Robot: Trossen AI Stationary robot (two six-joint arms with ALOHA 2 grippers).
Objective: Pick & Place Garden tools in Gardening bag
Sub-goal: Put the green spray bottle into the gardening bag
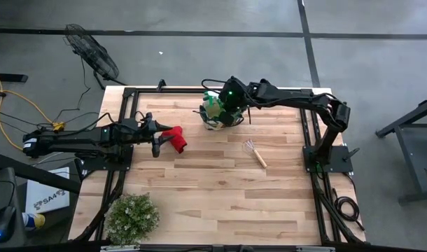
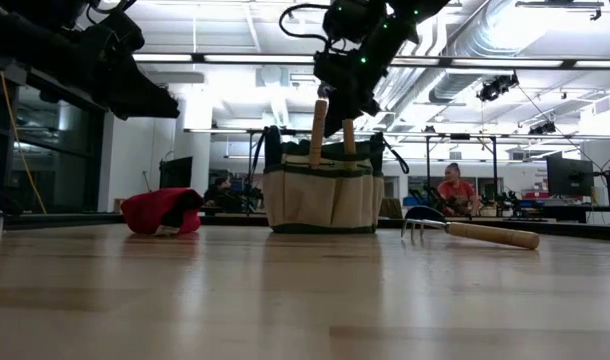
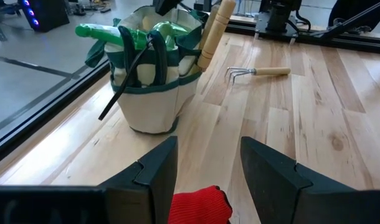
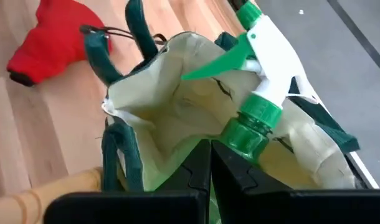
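The beige gardening bag (image 1: 219, 112) with dark green trim stands on its base at the table's far middle. The green sprayer (image 4: 265, 81) and two wooden handles (image 2: 318, 128) stick up out of it. My right gripper (image 4: 210, 171) is shut just above the bag's opening, with nothing showing between its fingers. The wooden-handled wire rake (image 1: 255, 152) lies flat on the table to the right of the bag. A red, soft-looking item (image 1: 176, 138) lies on the table left of the bag. My left gripper (image 3: 209, 165) is open above it, held clear of the table.
A bushy green plant (image 1: 131, 217) stands at the table's near left corner. The black frame rail (image 1: 213, 89) runs along the far edge behind the bag. Bare wood (image 1: 227, 203) spreads across the near half of the table.
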